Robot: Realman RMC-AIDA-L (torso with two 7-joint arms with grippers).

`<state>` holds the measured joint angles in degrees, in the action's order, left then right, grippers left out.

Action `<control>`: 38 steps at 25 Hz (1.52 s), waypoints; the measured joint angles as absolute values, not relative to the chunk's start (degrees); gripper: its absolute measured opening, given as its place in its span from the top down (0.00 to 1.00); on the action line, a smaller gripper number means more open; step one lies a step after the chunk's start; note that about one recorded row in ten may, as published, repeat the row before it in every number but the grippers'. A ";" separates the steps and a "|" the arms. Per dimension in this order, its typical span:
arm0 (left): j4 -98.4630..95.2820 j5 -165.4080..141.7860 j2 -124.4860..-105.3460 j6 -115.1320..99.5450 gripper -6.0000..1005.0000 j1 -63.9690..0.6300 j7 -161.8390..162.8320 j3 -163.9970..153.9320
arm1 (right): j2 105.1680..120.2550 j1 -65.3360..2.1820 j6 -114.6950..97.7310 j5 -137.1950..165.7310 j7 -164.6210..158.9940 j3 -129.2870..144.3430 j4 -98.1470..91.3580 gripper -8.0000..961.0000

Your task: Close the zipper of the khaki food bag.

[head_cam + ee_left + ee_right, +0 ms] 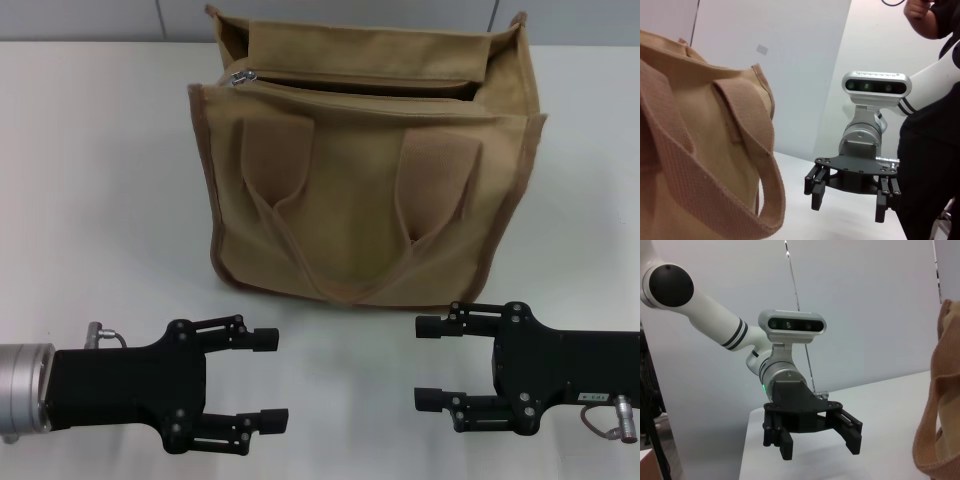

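The khaki food bag (365, 190) stands upright on the white table, a looped handle hanging down its front. Its top is open. The zipper (350, 84) runs along the mouth, with the silver slider (238, 76) at the bag's left end. My left gripper (270, 380) is open and empty, in front of the bag to the left. My right gripper (428, 362) is open and empty, in front of the bag to the right. The two face each other, apart from the bag. The left wrist view shows the bag (685, 150) and the right gripper (849, 209). The right wrist view shows the left gripper (820, 449) and a bag handle (935, 405).
The white table (90, 200) reaches a grey wall behind the bag. A person in black clothes (930, 150) stands beside the right arm in the left wrist view.
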<state>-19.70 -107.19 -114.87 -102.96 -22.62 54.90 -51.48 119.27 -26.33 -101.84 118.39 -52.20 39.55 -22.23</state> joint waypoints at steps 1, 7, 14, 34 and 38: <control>-19.70 -107.19 -114.87 -102.96 0.17 -22.62 54.90 -51.48 | 119.27 -26.36 -101.84 118.39 -52.18 39.55 -22.23 0.26; -19.90 -107.26 -114.87 -103.17 0.17 -22.58 54.93 -51.41 | 119.27 -26.37 -101.83 118.39 -51.88 39.55 -22.23 0.26; -19.94 -106.98 -114.96 -103.85 0.17 -22.66 54.93 -50.79 | 119.27 -26.35 -101.84 118.34 -51.85 39.55 -22.24 0.26; -16.51 -95.96 -118.40 -96.28 0.17 -24.75 51.53 -12.13 | 119.27 -25.84 -101.62 117.86 -51.86 39.02 -22.24 0.26; -17.09 -97.21 -117.80 -85.38 0.17 -25.98 46.70 -15.79 | 119.26 -25.78 -101.45 117.85 -51.91 39.03 -22.24 0.26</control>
